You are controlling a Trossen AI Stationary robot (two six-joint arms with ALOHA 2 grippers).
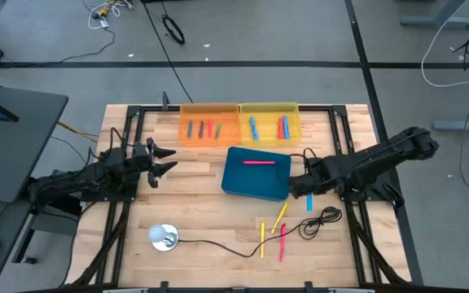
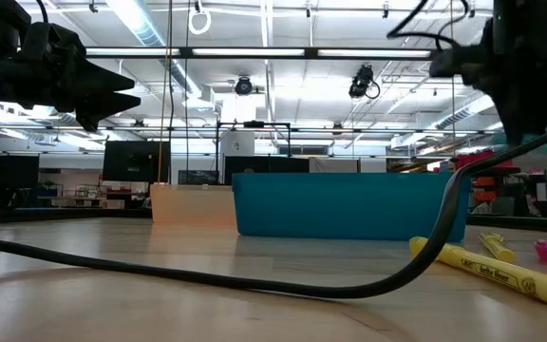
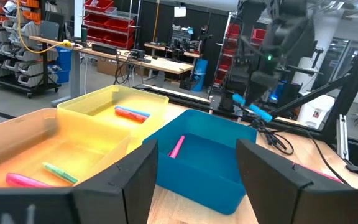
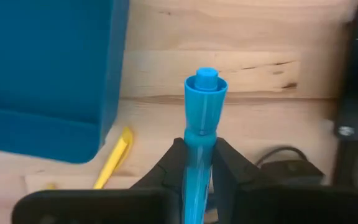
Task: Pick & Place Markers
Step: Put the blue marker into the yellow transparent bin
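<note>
Right gripper is pinching a blue marker just beside the blue bin; it should be lifting clear of the rim before releasing. Left gripper is waiting, jaws apart.

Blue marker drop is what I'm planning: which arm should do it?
Right. The right gripper is shut on the blue plastic marker beside the blue bin; the left gripper hangs open, empty.

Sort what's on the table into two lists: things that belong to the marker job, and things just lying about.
Job:
blue marker in the right tool
loose markers on the table
blue bin with a pink marker
orange bin
yellow bin

Lying about:
black cable
round silver thing
</note>
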